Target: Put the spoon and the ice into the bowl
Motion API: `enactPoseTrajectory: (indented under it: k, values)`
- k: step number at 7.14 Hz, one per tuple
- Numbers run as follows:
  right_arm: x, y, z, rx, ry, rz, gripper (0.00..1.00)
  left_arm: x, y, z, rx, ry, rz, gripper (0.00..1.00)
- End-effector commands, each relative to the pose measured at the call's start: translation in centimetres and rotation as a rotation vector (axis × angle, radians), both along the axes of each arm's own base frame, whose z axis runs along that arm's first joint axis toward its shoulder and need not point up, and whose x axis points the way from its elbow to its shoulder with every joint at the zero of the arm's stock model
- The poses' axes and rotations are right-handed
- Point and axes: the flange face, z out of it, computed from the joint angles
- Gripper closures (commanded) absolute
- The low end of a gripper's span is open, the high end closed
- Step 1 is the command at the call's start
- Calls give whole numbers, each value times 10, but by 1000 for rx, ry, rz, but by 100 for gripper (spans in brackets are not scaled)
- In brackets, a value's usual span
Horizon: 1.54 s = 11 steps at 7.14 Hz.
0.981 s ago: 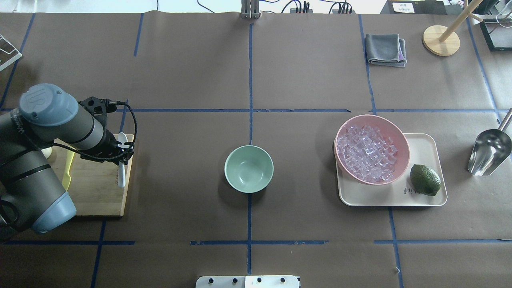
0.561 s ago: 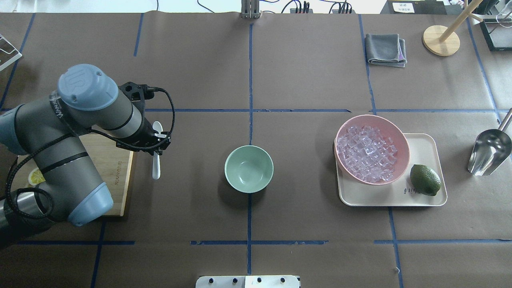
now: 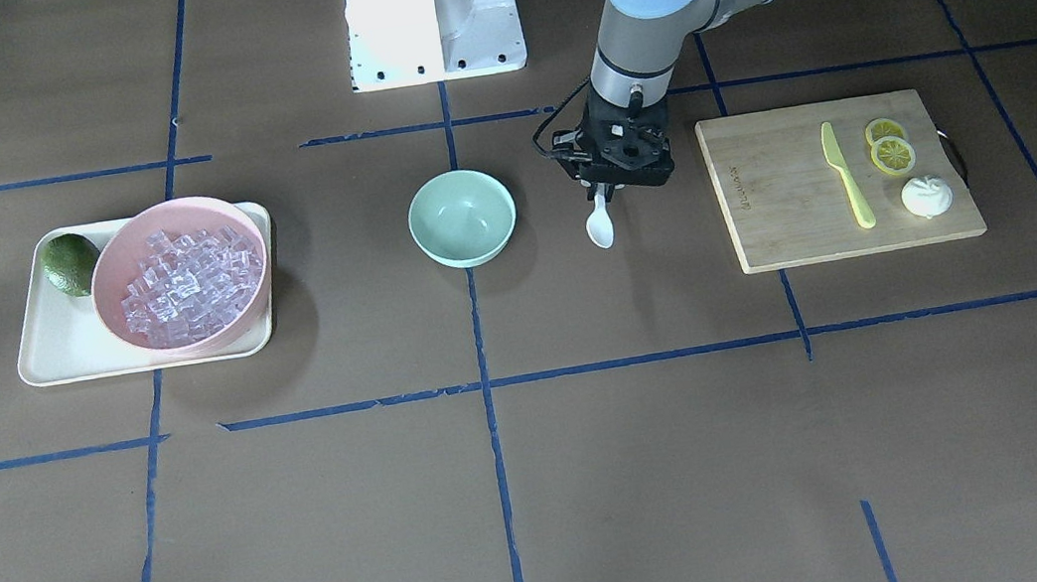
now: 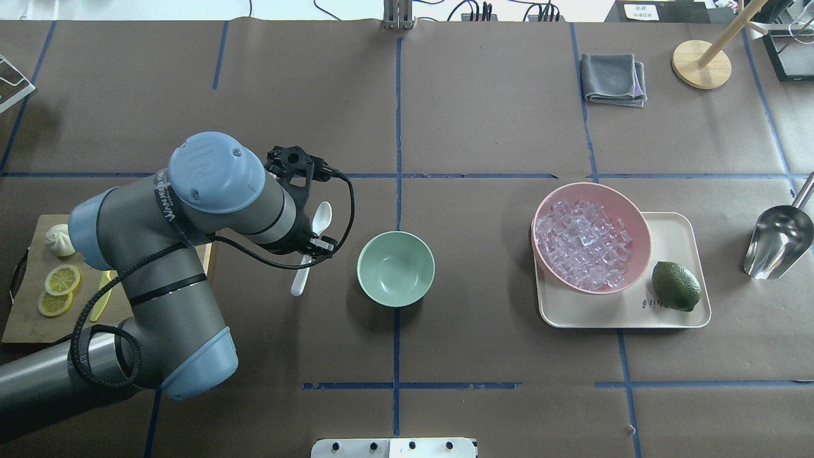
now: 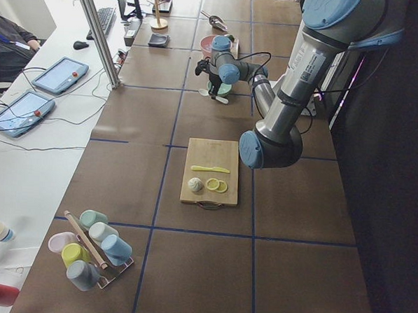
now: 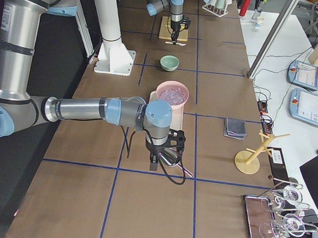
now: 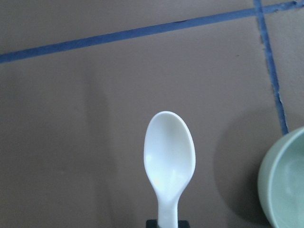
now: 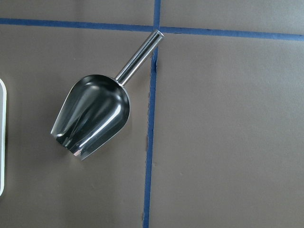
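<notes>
The left arm (image 4: 159,254) stretched out over the brown-papered table toward the pale mint-green bowl (image 4: 381,280), which stood round and smooth-walled at the middle of the table. Just beside it, on the side of the wooden cutting board (image 3: 787,196) and not touching it, the left gripper (image 4: 315,244) had its jaws clamped tight on the handle of the plain white spoon (image 4: 322,219). The spoon looked glossy, its oval scoop end turned upward and pointing away from the robot, over the paper. The ice (image 4: 582,245), small glassy cubes with a faint pinkish sheen, lay heaped in the pink bowl (image 4: 637,215) on the cream tray (image 4: 674,235), well apart from the green bowl. From overhead the arm's bulk covered much of the cutting board, and the middle of the spoon's handle was lost inside the gripper. The right gripper (image 6: 165,150) showed large from the side, above the steel scoop (image 4: 777,242), and its jaws stood wide open. The scoop's handle ran off the overhead view's edge.
</notes>
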Motion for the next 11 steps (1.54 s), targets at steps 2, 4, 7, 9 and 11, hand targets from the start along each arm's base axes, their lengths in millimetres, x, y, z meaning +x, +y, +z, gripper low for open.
enactPoseTrajectory:
  k: [2, 4, 7, 9, 11]
  values:
    - [0, 0, -1, 1, 0, 0, 0, 47, 44, -37, 78, 27, 113, 100]
    - [0, 0, -1, 0, 0, 1, 0, 72, 52, -42, 109, 1, 101, 100]
    - [0, 0, 0, -1, -1, 1, 0, 103, 38, -52, 94, -38, 99, 57]
    - [0, -1, -1, 1, -1, 1, 0, 100, 35, -55, 115, -40, 75, 1]
    - [0, -1, -2, 3, -4, 3, 0, 83, 18, -61, 117, -27, 47, 1]
